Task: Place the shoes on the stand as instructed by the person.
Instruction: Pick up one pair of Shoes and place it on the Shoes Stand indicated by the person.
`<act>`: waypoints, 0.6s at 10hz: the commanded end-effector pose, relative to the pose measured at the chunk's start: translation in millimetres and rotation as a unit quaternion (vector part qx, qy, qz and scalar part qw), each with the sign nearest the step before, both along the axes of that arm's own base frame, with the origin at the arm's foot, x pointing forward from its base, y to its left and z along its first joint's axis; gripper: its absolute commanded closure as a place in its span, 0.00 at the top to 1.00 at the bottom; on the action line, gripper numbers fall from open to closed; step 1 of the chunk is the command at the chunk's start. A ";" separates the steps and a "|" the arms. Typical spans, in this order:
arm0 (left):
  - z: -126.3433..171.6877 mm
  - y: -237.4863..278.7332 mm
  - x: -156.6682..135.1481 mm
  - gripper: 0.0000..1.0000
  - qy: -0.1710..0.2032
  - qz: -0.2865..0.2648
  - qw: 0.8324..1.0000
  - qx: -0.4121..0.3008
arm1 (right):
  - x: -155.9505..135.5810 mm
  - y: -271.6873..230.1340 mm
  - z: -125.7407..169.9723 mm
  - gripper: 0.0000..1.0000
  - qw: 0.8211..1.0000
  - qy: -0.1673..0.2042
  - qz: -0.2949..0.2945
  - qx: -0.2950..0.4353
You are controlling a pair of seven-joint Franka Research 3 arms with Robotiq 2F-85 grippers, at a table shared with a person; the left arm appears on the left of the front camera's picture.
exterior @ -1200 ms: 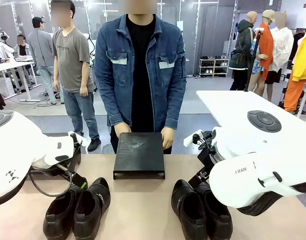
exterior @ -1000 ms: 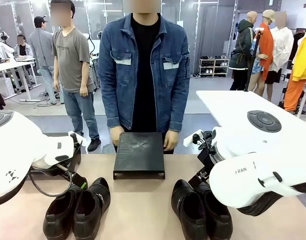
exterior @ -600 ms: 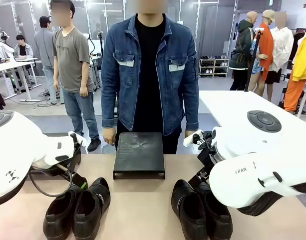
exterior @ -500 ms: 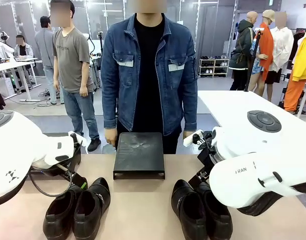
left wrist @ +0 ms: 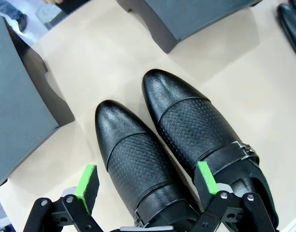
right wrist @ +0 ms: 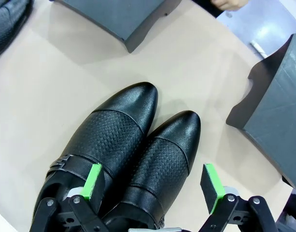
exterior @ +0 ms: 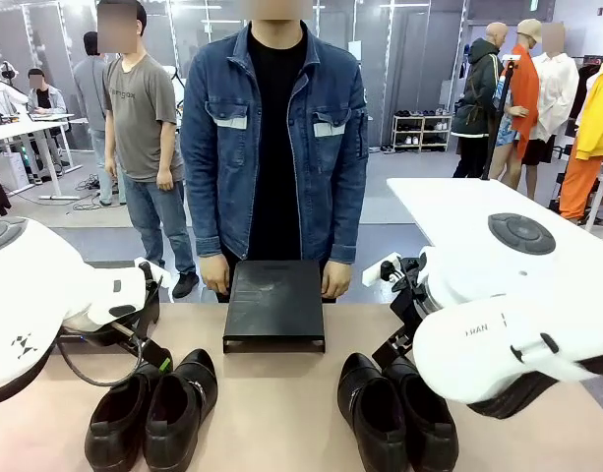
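Left fingers [left wrist: 88, 184] spread wide, empty, above buckled black shoe pair [exterior: 153, 413] on desk [exterior: 281, 393], 7 o'clock of black stand [exterior: 273, 300]. Right fingers [right wrist: 93, 181] likewise released over second pair [exterior: 394, 418], 5 o'clock. Person [exterior: 276, 128] at 12 o'clock, hands [exterior: 214, 275] beside stand's far corners.

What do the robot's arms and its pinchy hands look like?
The left arm and right arm are fat, rounded white shells with grey round caps. The right one has dark letters on its side; a black cable loops under the left. The left gripper and right gripper are black, with two fingers tipped in bright green pads.
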State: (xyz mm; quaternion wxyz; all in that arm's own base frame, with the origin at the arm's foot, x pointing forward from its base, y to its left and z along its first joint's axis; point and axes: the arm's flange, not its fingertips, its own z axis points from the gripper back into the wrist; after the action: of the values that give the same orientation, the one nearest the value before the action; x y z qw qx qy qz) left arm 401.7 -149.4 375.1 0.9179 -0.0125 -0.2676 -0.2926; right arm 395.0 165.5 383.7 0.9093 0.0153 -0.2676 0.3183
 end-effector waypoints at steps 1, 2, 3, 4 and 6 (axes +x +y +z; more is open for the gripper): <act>30.0 10.3 2.8 1.00 0.023 -0.003 1.000 -0.009 | 4.5 -13.2 50.3 1.00 0.998 0.056 0.022 0.036; 45.4 17.6 2.6 1.00 0.050 -0.013 0.999 -0.018 | 7.4 -21.3 73.4 1.00 0.997 0.060 0.021 0.044; 62.8 27.0 -0.3 1.00 0.078 -0.029 0.995 -0.046 | 9.1 -31.0 93.0 1.00 0.996 0.065 0.025 0.061; 80.3 38.5 -2.0 1.00 0.118 -0.060 0.989 -0.068 | 11.4 -42.7 107.2 1.00 0.992 0.089 0.033 0.078; 113.6 77.3 -4.7 1.00 0.165 -0.100 0.971 -0.140 | 8.3 -82.4 136.5 1.00 0.976 0.138 0.060 0.160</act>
State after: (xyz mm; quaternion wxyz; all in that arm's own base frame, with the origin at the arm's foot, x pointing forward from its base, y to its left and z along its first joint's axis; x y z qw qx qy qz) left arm 388.2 -100.2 476.1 0.9051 -0.1852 -0.1805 -0.3376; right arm 398.2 105.8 517.4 0.9094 0.1715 -0.2037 0.3196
